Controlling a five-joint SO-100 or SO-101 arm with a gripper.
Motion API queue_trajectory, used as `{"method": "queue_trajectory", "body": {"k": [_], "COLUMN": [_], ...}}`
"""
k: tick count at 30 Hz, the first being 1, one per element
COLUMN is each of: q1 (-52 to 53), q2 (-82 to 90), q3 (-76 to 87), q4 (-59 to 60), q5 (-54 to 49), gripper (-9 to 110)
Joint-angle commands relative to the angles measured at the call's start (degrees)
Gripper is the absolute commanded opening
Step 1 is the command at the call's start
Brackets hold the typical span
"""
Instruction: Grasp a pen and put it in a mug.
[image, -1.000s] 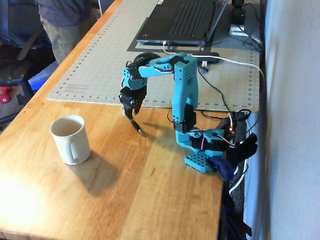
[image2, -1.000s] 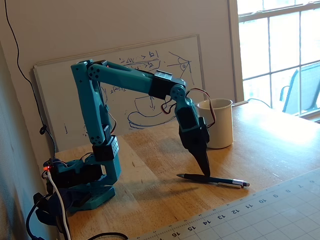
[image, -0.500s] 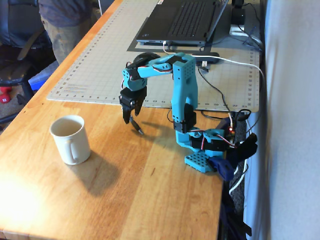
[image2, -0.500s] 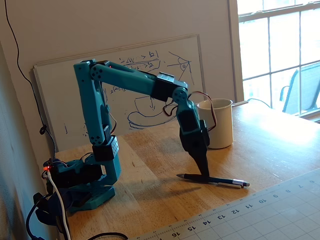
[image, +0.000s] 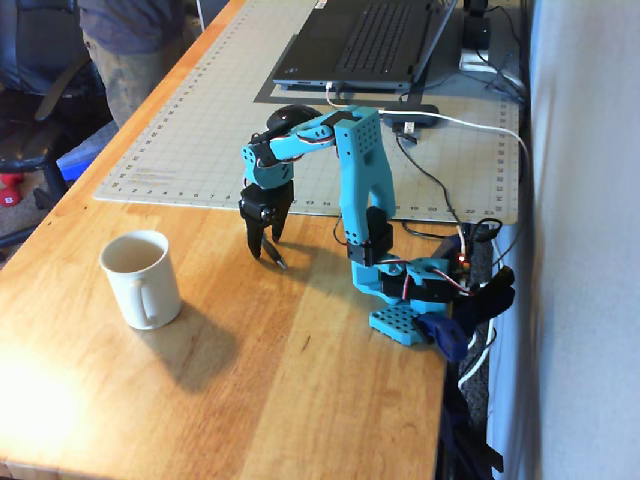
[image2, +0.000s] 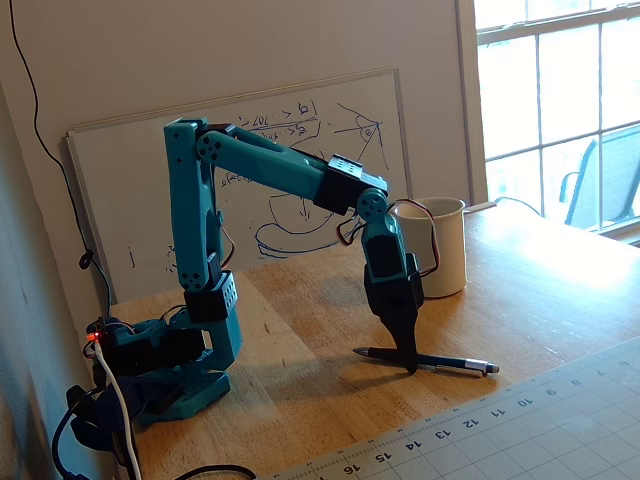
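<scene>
The gripper's (image2: 408, 362) black fingers (image2: 400, 320) point straight down and pinch the pen (image2: 440, 362), which lies flat on the wooden table (image2: 540, 300). The cream mug (image: 141, 279) stands upright nearby on the table, apart from the arm (image: 360, 170), handle toward the camera

Pen (image2: 440, 361) lies on table (image2: 560, 300) before mug (image2: 436, 246).

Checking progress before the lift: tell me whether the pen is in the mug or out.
Out. The pen lies flat on the table, gripper down over it; the mug stands apart, looking empty.
</scene>
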Motion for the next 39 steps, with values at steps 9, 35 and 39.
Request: {"method": "queue_trajectory", "body": {"k": [9, 35, 39], "q1": [-0.7, -8.6, -16.1], "q2": [3.2, 36.8, 40.7], "q3": [-1.1, 6.2, 7.1], "q4": [-1.0, -0.7, -0.9], "q5": [-0.2, 10.5, 27.6], "gripper": [5, 3, 3]}}
